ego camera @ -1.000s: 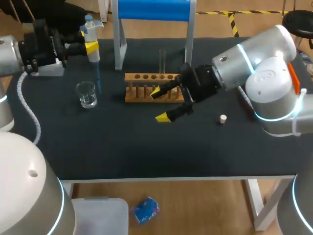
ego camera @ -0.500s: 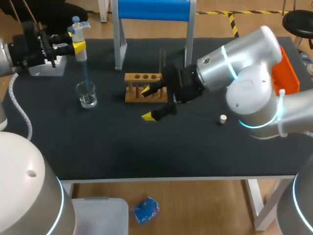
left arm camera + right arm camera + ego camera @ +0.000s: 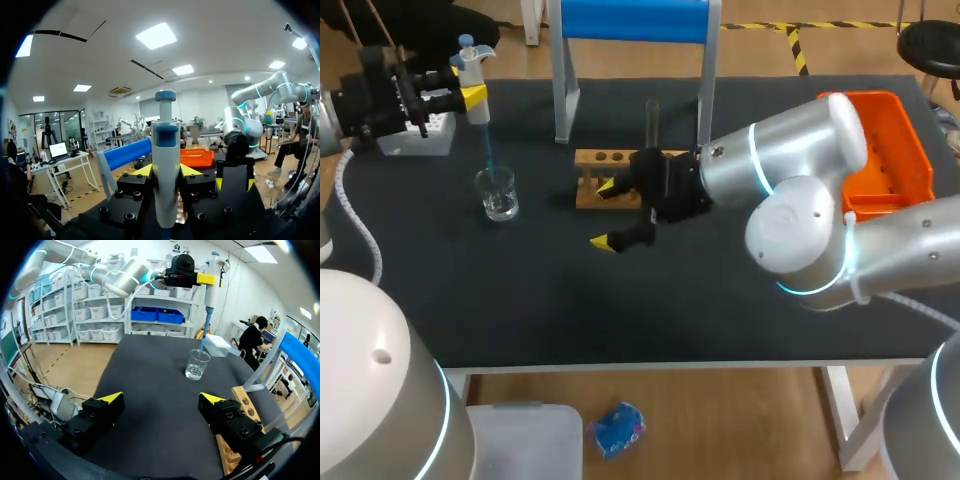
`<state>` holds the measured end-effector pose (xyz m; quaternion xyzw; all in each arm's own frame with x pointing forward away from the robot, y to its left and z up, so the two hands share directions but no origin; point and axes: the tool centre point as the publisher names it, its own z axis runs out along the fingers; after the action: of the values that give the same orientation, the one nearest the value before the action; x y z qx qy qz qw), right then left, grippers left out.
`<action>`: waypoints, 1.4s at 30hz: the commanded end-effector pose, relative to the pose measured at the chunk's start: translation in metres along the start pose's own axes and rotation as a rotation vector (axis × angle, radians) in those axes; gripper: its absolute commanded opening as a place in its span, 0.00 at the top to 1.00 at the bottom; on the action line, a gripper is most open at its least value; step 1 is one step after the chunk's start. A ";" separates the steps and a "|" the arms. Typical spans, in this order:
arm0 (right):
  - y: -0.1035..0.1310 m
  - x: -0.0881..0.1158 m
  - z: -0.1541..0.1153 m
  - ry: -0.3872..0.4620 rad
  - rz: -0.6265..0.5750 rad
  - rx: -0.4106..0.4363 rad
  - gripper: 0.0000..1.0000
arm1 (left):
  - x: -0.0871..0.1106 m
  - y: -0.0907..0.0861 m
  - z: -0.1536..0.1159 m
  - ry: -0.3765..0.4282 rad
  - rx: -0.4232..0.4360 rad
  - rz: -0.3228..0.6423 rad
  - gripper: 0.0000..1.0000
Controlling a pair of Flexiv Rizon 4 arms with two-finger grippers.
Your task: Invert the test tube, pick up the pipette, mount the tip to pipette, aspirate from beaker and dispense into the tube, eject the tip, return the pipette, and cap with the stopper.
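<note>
My left gripper (image 3: 470, 94) at the table's back left is shut on the white and blue pipette (image 3: 468, 58), held upright. Its blue tip (image 3: 488, 150) reaches down to the mouth of the glass beaker (image 3: 498, 192). In the left wrist view the pipette (image 3: 166, 170) stands between the yellow fingers. A test tube (image 3: 651, 122) stands upright in the wooden rack (image 3: 610, 158). My right gripper (image 3: 605, 213) hangs open just in front of the rack. From the right wrist, the beaker (image 3: 196, 364) and pipette (image 3: 210, 280) lie ahead of my open right gripper (image 3: 161, 398). My right arm hides the stopper.
An orange tray (image 3: 880, 150) sits at the back right. A white box (image 3: 415, 135) lies under my left arm. A blue-topped frame (image 3: 635, 20) stands behind the rack. The rack (image 3: 247, 400) is close beside one right finger.
My right arm swung left across the rack, uncovering the orange tray and hiding the stopper. My left arm carried the pipette left, bringing its tip over the beaker.
</note>
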<state>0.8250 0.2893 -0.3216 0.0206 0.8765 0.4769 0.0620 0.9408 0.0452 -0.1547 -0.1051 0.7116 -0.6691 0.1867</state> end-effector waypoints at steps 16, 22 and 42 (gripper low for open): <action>-0.004 -0.004 0.025 -0.012 0.025 -0.048 0.00 | -0.002 0.006 0.001 0.000 0.008 -0.009 1.00; -0.003 -0.009 0.039 -0.021 0.050 -0.058 0.00 | -0.001 0.011 0.001 -0.005 0.010 -0.010 1.00; -0.005 -0.020 0.078 -0.032 0.091 -0.054 0.00 | 0.007 0.023 0.001 -0.021 0.010 -0.035 1.00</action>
<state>0.8534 0.3425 -0.3615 0.0650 0.8608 0.5021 0.0526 0.9404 0.0442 -0.1769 -0.1218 0.7061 -0.6740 0.1801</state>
